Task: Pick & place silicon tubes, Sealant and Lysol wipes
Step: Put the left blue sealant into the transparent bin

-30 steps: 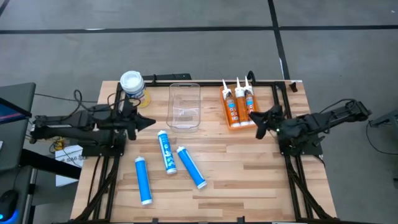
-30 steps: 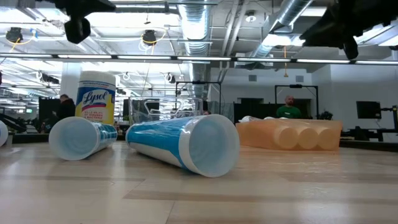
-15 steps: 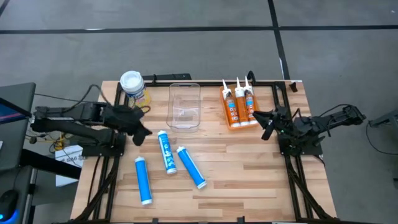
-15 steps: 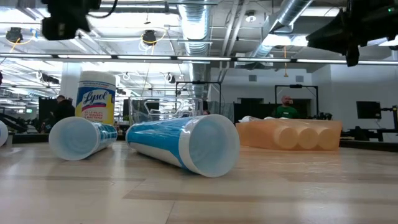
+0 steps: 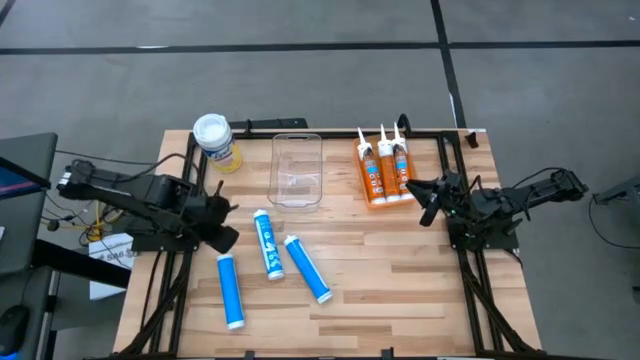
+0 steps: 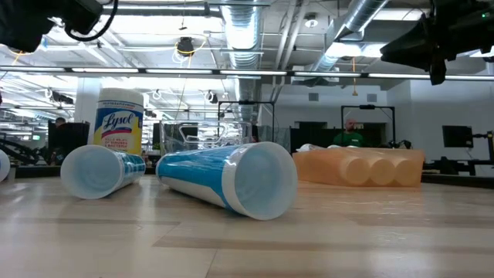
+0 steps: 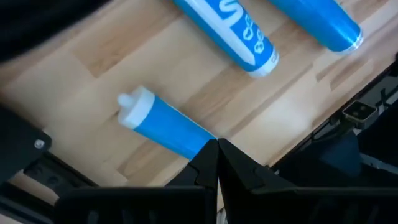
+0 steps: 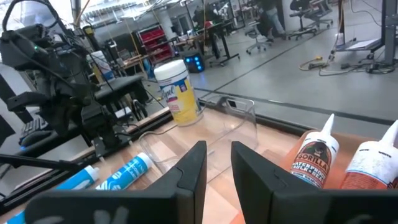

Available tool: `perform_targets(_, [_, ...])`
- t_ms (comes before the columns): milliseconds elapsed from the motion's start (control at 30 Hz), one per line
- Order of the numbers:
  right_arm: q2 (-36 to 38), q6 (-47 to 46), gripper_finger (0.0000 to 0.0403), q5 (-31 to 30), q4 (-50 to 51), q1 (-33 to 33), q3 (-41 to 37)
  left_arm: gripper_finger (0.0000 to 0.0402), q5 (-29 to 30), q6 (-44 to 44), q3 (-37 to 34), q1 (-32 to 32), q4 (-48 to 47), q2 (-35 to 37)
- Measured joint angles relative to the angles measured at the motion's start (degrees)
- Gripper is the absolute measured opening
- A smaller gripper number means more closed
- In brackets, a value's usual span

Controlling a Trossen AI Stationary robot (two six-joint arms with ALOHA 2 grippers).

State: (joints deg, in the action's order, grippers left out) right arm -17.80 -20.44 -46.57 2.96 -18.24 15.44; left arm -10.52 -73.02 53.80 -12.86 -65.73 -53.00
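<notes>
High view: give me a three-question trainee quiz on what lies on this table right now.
1. How many blue tubes lie on the table?
2. True or false: the Lysol wipes sit inside the clear bin.
3. Which is nearer the orange sealant tubes: A) left gripper, B) right gripper?

Key:
1. Three.
2. False; the canister stands beside the bin, which holds nothing.
3. B.
</notes>
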Motion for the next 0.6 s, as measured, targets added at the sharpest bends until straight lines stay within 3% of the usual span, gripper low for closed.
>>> perform_targets(167, [0.3,0.0,0.0066,-0.1,-0.1,0.0,0.0,0.0000,0.3,-4.1,0.0,-2.9,-1.3,0.0])
perform_targets(433, [1.8,0.0,0.0066,-0.3,0.0,0.0,0.0,0.0000,3.9,-22.9,0.0,-9.2,-3.4,-1.2])
perform_targets(600, [3.9,0.0,0.0066,-0.1,-0.2,0.0,0.0,0.0000,6.9,-30.9,0.0,-13.2,-3.3,-5.6])
